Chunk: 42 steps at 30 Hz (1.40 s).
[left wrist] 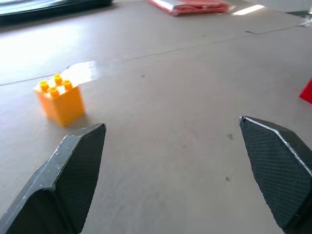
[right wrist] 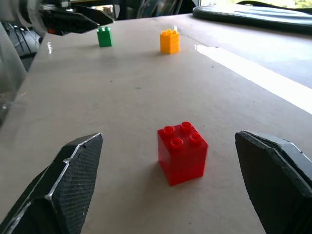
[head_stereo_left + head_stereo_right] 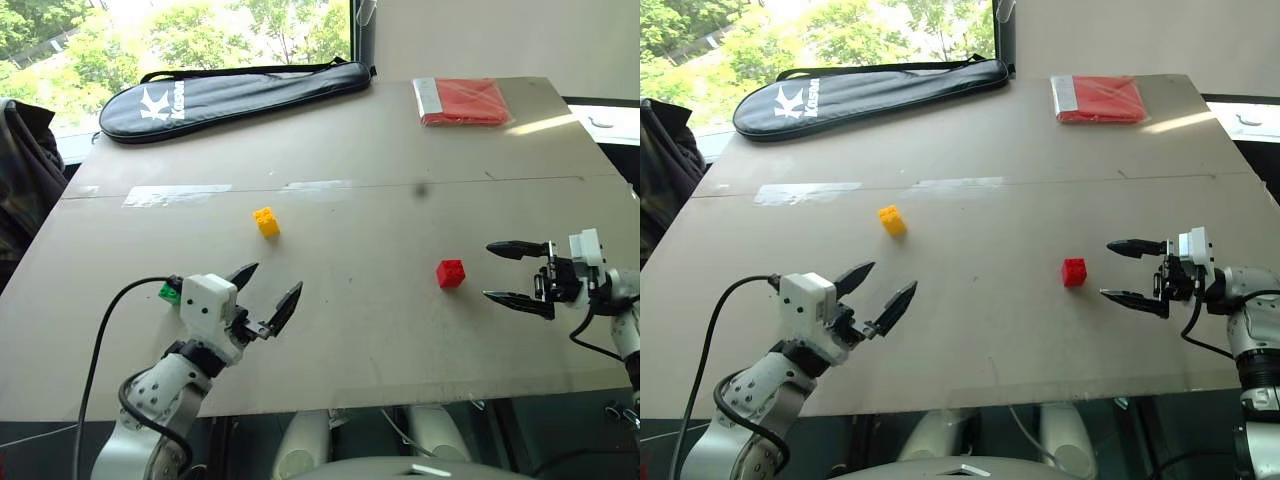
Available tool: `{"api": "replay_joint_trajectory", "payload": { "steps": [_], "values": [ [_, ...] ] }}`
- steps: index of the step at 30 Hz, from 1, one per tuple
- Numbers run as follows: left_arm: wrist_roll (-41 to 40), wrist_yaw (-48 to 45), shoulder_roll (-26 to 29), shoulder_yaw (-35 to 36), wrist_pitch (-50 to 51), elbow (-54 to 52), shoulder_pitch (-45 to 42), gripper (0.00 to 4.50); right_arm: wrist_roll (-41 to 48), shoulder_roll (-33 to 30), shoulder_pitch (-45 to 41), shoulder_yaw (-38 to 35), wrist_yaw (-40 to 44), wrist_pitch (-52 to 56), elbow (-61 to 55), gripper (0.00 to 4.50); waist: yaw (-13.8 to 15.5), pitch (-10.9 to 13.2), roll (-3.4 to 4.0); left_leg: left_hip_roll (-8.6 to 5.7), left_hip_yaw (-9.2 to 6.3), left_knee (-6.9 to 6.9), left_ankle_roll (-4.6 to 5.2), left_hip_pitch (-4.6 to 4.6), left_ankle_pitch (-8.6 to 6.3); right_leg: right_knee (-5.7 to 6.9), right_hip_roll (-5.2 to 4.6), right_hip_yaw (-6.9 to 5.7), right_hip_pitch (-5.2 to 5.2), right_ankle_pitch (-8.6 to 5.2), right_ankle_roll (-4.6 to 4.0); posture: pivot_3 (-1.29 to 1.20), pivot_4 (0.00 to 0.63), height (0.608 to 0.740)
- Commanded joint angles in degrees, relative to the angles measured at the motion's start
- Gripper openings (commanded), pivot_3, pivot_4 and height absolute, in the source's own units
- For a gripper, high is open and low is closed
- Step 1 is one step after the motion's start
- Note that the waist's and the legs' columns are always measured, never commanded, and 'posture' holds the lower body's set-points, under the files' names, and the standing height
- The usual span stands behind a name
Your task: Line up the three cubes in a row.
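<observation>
The yellow cube (image 3: 266, 222) stands on the brown table (image 3: 360, 180) left of centre. The red cube (image 3: 450, 273) stands right of centre. The green cube (image 3: 170, 292) sits at the left, half hidden behind my left gripper's white wrist block. My left gripper (image 3: 272, 291) hovers open near the front left, pointing toward the table's middle, empty. My right gripper (image 3: 502, 271) is open and level, pointing at the red cube from its right with a small gap. The right wrist view has the red cube (image 2: 182, 152) between the fingers, farther out.
A black racket bag (image 3: 235, 95) lies along the far left edge. A flat red packet (image 3: 462, 101) rests at the far right corner. Strips of clear tape (image 3: 176, 194) mark the table's middle seam. A dark jacket (image 3: 22, 170) hangs beyond the left edge.
</observation>
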Motion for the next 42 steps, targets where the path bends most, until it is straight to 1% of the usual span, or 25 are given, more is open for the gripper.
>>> {"api": "replay_joint_trajectory", "payload": {
  "steps": [1,5,11,14,23,27,31,38,41,42],
  "values": [
    [4.44,4.48,-3.20,3.09,-7.23,3.65,2.69,4.50,4.52,-1.84,4.81,-4.64,0.73,4.72,-9.29,4.46,0.27,0.00,0.00,0.00,0.02,0.00,0.00,0.00,0.00,-0.02,0.02,-0.04,0.00,0.00,0.00,0.00,0.150,0.740],
    [6.40,7.17,-4.19,8.02,-11.83,11.10,2.89,4.50,7.99,-1.09,8.32,-7.87,2.28,6.85,-13.22,4.46,0.28,0.00,-0.06,0.00,0.05,0.07,0.01,0.04,0.01,-0.01,0.34,-0.09,0.04,-0.02,0.00,0.00,0.150,0.740],
    [5.49,5.03,-1.65,10.23,-14.43,17.59,-0.04,4.50,10.19,-2.26,9.51,-8.94,3.57,4.76,-11.18,4.46,0.15,0.00,-0.12,0.00,0.12,0.13,0.02,0.08,0.01,-0.03,0.40,-0.06,0.11,0.00,0.02,0.00,0.150,0.740],
    [4.10,5.51,-1.79,11.64,-14.34,19.28,-1.48,4.50,10.96,-2.98,9.42,-8.97,3.57,3.97,-9.92,4.46,0.16,0.00,-0.12,0.01,0.07,0.13,0.01,0.09,0.01,-0.02,0.39,-0.09,0.11,0.00,0.02,0.00,0.150,0.740],
    [4.22,5.52,-0.89,13.14,-14.78,23.42,-5.16,4.50,12.22,-0.60,9.31,-10.38,3.23,6.23,-13.39,4.46,0.17,-0.01,-0.12,0.02,0.05,0.12,0.01,0.08,0.01,-0.02,0.38,-0.10,0.11,0.00,0.03,0.00,0.150,0.740],
    [4.24,5.31,-0.59,13.44,-15.21,25.01,-6.18,4.50,13.36,0.89,8.77,-10.86,1.35,8.39,-16.14,4.46,0.17,-0.01,-0.13,0.02,0.04,0.12,0.01,0.08,0.01,-0.01,0.37,-0.10,0.11,0.00,0.03,0.00,0.150,0.740],
    [4.50,5.18,0.42,14.27,-16.16,27.80,-7.28,4.50,13.46,1.51,8.71,-10.97,0.33,10.29,-18.13,4.46,0.14,-0.01,-0.13,0.02,0.03,0.12,0.01,0.08,0.01,-0.01,0.35,-0.11,0.11,0.01,0.03,0.00,0.150,0.740],
    [4.99,3.94,3.25,13.95,-16.83,34.17,-10.59,4.50,12.84,2.10,7.66,-11.43,-0.29,10.99,-18.29,4.46,0.26,-0.02,-0.12,0.02,0.00,0.12,0.00,0.08,0.01,0.00,0.35,-0.14,0.11,0.01,0.03,0.00,0.150,0.740],
    [3.98,2.48,4.71,14.29,-16.87,37.08,-12.35,4.50,12.72,2.00,7.42,-11.48,-0.20,11.11,-18.07,4.46,0.23,-0.03,-0.11,0.02,0.00,0.11,0.00,0.09,0.01,0.02,0.35,-0.15,0.11,0.01,0.03,0.00,0.150,0.740],
    [3.97,1.57,5.40,14.10,-17.19,38.08,-12.78,4.24,12.69,1.97,7.36,-11.48,-0.17,11.14,-18.05,4.49,0.21,-0.03,-0.10,0.02,0.00,0.11,0.00,0.10,0.01,0.03,0.35,-0.15,0.11,0.01,0.03,0.00,0.150,0.740]
  ]
}}
